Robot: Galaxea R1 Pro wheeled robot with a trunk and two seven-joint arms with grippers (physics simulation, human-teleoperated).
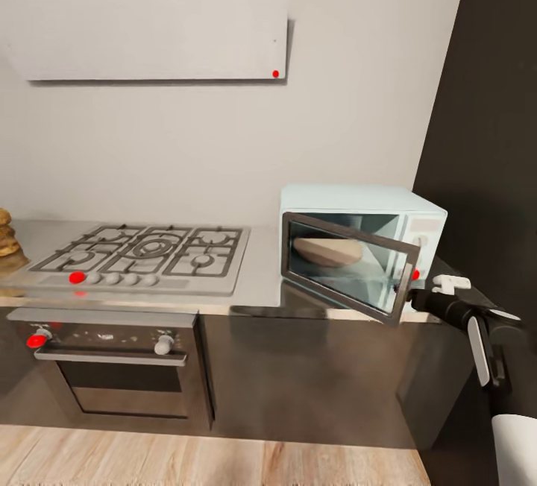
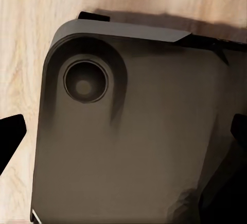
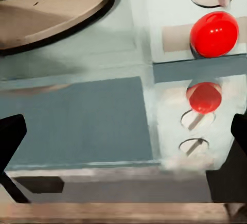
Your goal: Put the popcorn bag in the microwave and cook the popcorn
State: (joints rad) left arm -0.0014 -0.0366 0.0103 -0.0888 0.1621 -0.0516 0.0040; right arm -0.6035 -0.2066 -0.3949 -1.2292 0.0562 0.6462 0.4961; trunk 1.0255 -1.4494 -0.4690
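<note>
The microwave [image 1: 363, 247] stood at centre right of the head view, its door [image 1: 347, 266] half open, with a tan rounded shape inside, the turntable plate [image 1: 327, 251]. The right gripper [image 1: 436, 294] hovered at the door's free edge, fingers apart and holding nothing. Opening well meant moving that edge steadily further out, clear of the red button [image 3: 214, 33]. The left gripper was open and empty.

Microwave [image 3: 103, 59] close, red knob [image 3: 214, 33], turntable [image 3: 46, 13].
</note>
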